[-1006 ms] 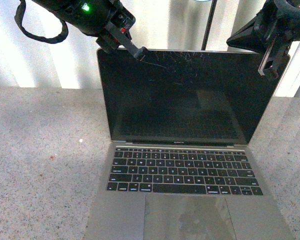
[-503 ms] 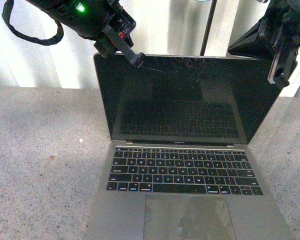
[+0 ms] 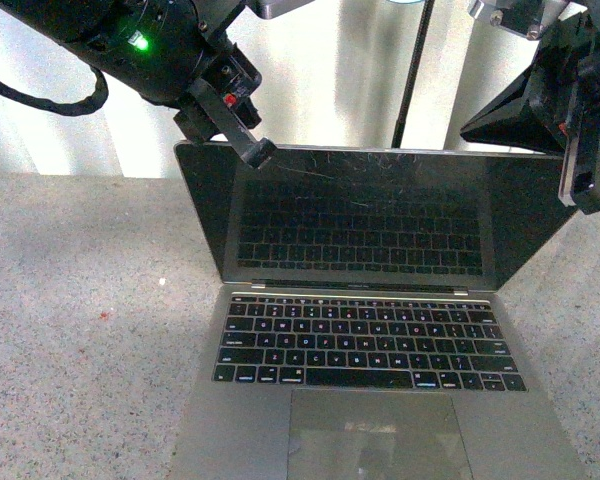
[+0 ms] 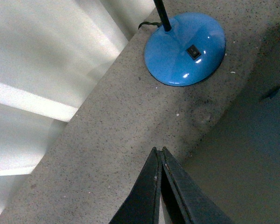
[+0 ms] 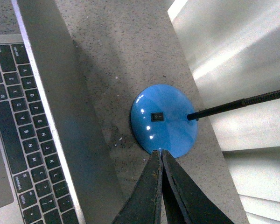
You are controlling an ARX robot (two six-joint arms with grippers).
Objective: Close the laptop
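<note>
Laptop (image 3: 380, 345) lid tilted forward; left gripper (image 3: 256, 152) at its top-left corner, right gripper (image 3: 584, 188) by top-right, both jaws together.

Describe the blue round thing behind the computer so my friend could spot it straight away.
Start at the open grey laptop on the speckled grey table. Behind its lid, a shiny blue dome-shaped lamp base sits flat on the table. It is the only blue thing there, with a small black switch on top and a thin black stem rising from it.
</note>
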